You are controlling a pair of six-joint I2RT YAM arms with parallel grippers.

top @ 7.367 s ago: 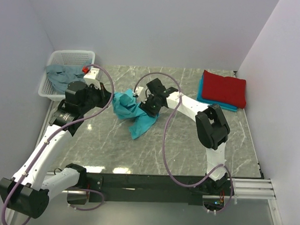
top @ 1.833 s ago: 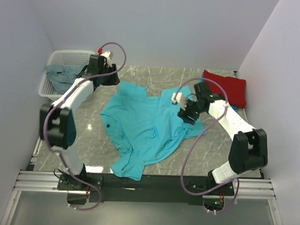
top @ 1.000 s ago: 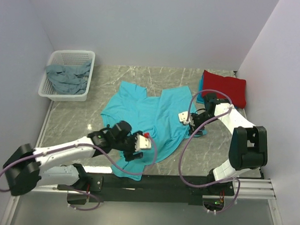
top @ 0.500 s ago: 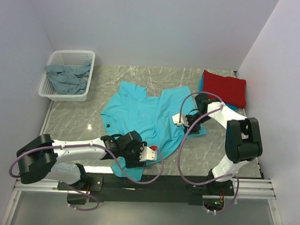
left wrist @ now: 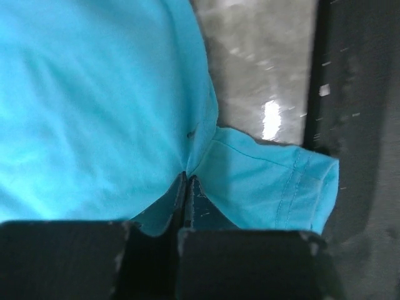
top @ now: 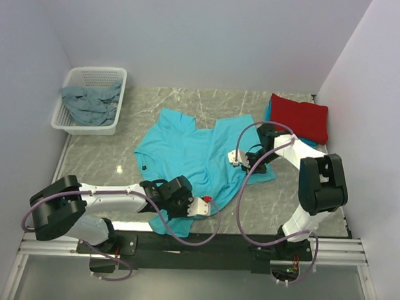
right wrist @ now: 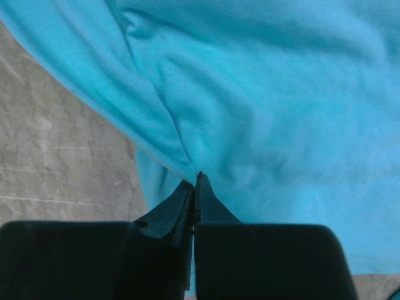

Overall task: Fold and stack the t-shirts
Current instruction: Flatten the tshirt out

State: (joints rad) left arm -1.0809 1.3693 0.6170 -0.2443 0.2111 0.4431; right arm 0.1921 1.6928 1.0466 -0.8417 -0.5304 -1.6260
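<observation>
Marble table (top: 284, 198): carrying everything, with bare stone lying between the spread shirt and the folded pile.
Turquoise t-shirt (top: 193, 153): lying opened out in the middle of the table, rumpled and not yet folded. Its near sleeve is reaching the black front rail (left wrist: 356, 125), likely so both arms can pull it flat.
White perforated basket (top: 97, 70): sitting at the far left, holding the crumpled grey-blue shirt (top: 89, 100), which is waiting its turn.
Red shirt (top: 299, 118): resting folded on the turquoise-blue shirt (top: 308, 143) at the far right, forming the stack.
Left gripper (left wrist: 186, 178): pinching cloth where the near sleeve joins the body, fingers pressed together.
Right gripper (right wrist: 195, 178): nipping a ridge of the shirt's right side, fingers closed on it.
Purple cable (top: 241, 192): looping over the shirt's right edge, possibly snagging any drag.
</observation>
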